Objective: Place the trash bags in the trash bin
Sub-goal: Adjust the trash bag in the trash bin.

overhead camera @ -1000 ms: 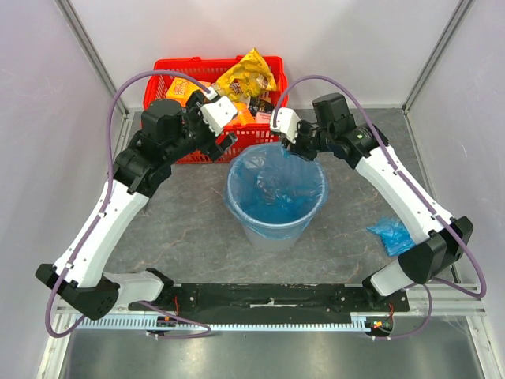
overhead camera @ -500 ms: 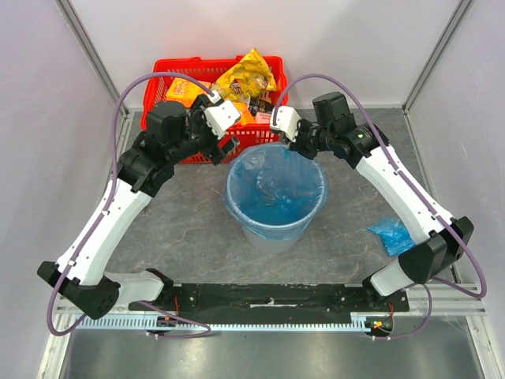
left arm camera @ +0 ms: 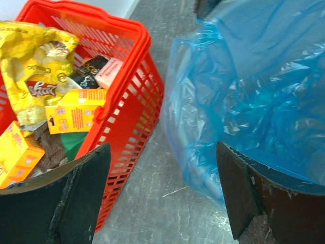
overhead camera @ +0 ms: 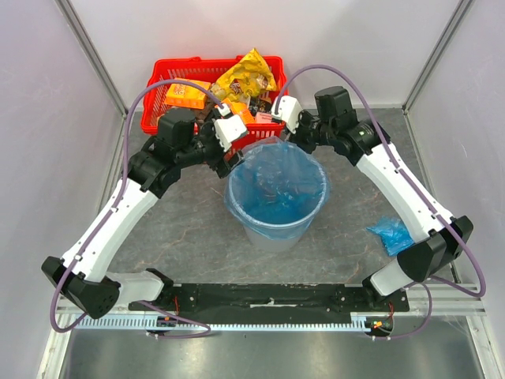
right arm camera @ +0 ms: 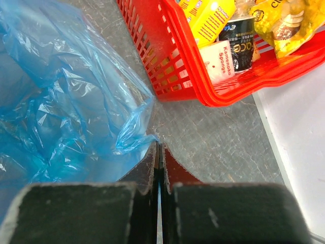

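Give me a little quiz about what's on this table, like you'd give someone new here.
1. True or false: the left gripper stands open.
2. Pick one: the right gripper is shut on A) the yellow packet, B) the edge of the blue bag lining the trash bin, C) nothing.
3. Where does the small blue bag bundle lie?
Key: 1 true; 2 B; 3 on the table, close to the right arm.

Lab test cell: white panel walls [overhead camera: 355, 31], aluminium corner posts [overhead camera: 91, 54], grey tabletop [overhead camera: 181, 229].
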